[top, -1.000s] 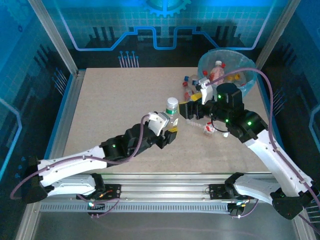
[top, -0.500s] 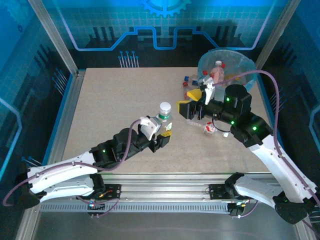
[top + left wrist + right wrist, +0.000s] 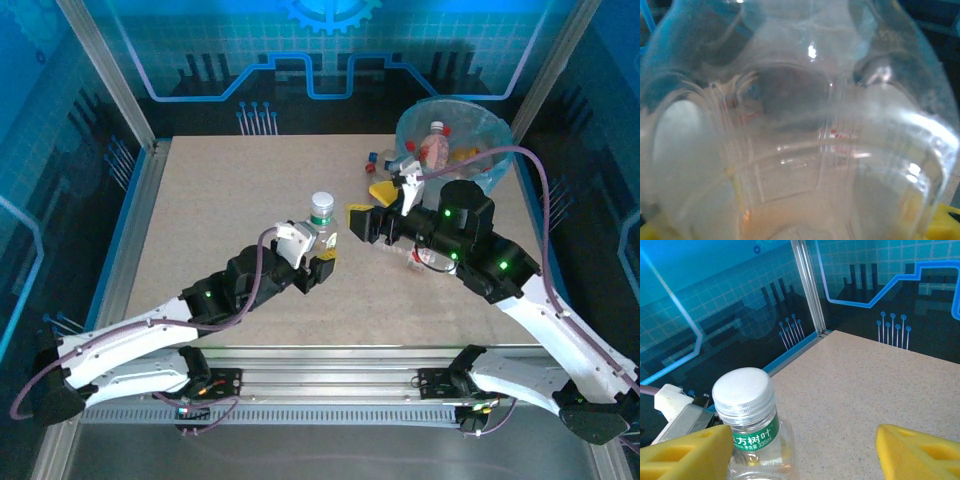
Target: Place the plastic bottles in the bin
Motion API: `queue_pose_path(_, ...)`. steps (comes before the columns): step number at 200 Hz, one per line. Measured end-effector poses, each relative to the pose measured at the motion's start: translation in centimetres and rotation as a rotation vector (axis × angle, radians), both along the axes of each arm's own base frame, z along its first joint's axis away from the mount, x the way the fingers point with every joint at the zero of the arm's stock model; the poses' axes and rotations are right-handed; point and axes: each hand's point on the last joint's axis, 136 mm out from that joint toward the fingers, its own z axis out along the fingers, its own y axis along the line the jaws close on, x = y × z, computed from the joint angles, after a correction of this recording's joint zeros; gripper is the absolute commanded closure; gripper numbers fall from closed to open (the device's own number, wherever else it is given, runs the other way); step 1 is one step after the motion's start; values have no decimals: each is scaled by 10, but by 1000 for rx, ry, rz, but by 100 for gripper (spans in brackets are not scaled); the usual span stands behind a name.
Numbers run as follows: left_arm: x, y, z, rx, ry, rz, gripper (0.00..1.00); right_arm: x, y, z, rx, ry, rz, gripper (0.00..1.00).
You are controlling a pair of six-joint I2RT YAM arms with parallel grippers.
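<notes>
The left fingers (image 3: 329, 243) grip an upright white-capped bottle (image 3: 321, 213) at mid-surface (image 3: 220, 200). Just right of it, the right fingers (image 3: 381, 190) stand wide apart, empty. Far right, the bin (image 3: 498, 140) holds other bottles (image 3: 436, 140).

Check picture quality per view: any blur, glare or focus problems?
Left wrist: clear bottle sits too near the lens, all soft, with white glare spots. Right wrist: sharp on the bottle's white cap and green label. Top external: in focus, strong blue cast from the walls, table evenly lit.
</notes>
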Motion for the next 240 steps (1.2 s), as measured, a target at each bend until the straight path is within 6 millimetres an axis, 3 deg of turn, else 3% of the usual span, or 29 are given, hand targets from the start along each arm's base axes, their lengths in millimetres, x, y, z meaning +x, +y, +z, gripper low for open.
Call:
queue_pose_path(65, -3, -3, -9, 20, 28, -23, 58, -9, -8, -1, -44, 15, 1, 23)
queue_pose_path(108, -12, -9, -15, 46, 40, -87, 59, -39, -31, 17, -24, -64, 21, 23)
queue_pose_path(133, -19, -13, -21, 79, 44, -146, 60, -55, -36, 17, -16, -94, 59, 21)
queue_pose_path(189, -32, -23, -26, 120, 27, -256, 61, -65, -33, 13, -24, -113, 114, 20)
queue_pose_path(240, -40, -28, -25, 125, 12, -316, 61, -56, -17, 2, -46, -70, 157, 20)
